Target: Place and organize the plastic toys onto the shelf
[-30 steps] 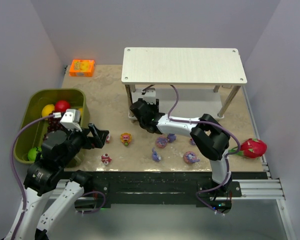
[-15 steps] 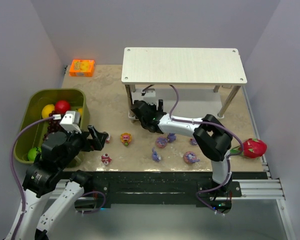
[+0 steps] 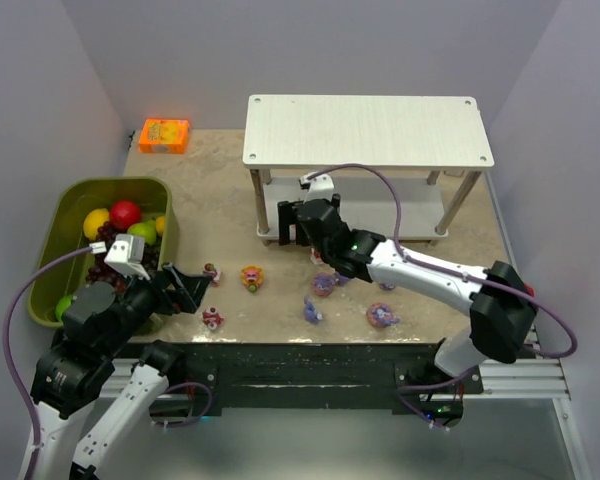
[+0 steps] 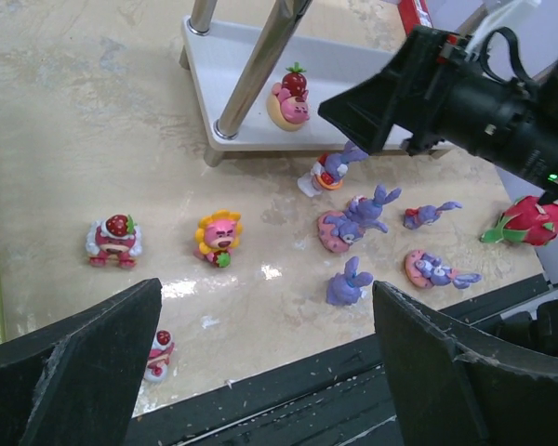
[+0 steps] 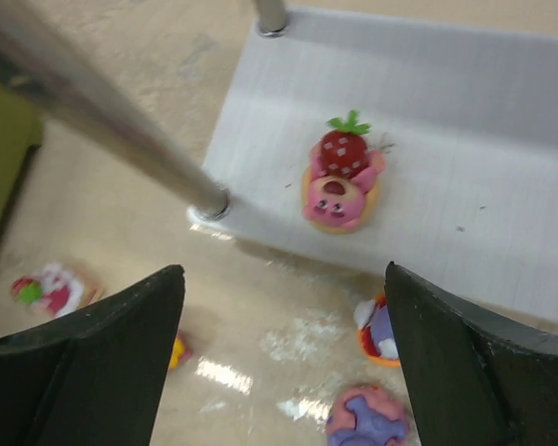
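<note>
The right pincer (image 5: pixel 281 316) hangs wide open and empty over the front-left corner of the shelf (image 5: pixel 484 139), where one pink strawberry-topped toy (image 5: pixel 340 182) stands on the lower board. The left pincer (image 4: pixel 265 367) is also spread open with nothing in it, above the surface (image 4: pixel 93 139). There the bunnies (image 4: pixel 358 214) and three small cake toys (image 4: pixel 114 240) lie scattered in front of the shelf.

The top camera looks steeply down from behind the arms over the whole table (image 3: pixel 210 190). The left wrist camera looks from the left edge toward the shelf (image 4: pixel 372 70). The right wrist camera hangs close above it. Both wrist views share the strawberry-topped figure (image 5: pixel 339 181).
</note>
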### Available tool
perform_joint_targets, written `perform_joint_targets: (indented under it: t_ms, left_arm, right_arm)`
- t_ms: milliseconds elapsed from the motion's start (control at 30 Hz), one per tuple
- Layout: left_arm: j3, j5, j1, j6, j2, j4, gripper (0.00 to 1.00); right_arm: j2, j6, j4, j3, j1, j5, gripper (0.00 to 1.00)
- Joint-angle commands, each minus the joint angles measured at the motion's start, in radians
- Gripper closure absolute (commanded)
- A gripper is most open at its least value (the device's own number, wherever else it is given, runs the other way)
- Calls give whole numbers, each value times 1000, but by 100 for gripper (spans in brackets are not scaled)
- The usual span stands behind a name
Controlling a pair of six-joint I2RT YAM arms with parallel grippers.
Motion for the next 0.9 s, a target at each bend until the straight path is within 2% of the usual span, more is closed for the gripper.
perform_joint_targets:
  t_ms: [0,100,233,467,567,700,800,867]
  left_arm:
    - [20,-21,4,-47,-7,-18,0]
    - [-2,-66,4,-53,-13,-6,1]
    - [-60,-100,4,-45,-13,95,0]
    - [-141,-117,4,-8,62,210,0]
    - [-177,-75,4,-4,73,261,1]
    - [-196,-103,6,-10,59,293,1]
    - [-207,-109,6,-13,-8,307,2]
    - [-212,-130,6,-22,-92,312,2]
  right_arm:
    - [-133,-113,77,-78,18,-252,10]
    - [-178,-173,77,-116,79,-309,10]
    - [-216,-197,78,-153,162,-339,8]
    - [-192,-220,144,-207,270,-426,8]
    - [-140,-259,196,-214,331,-405,8]
    - [-27,-242,226,-162,392,-366,9]
    - [75,-176,233,-104,426,-269,10]
    - [126,-69,233,-66,449,-181,10]
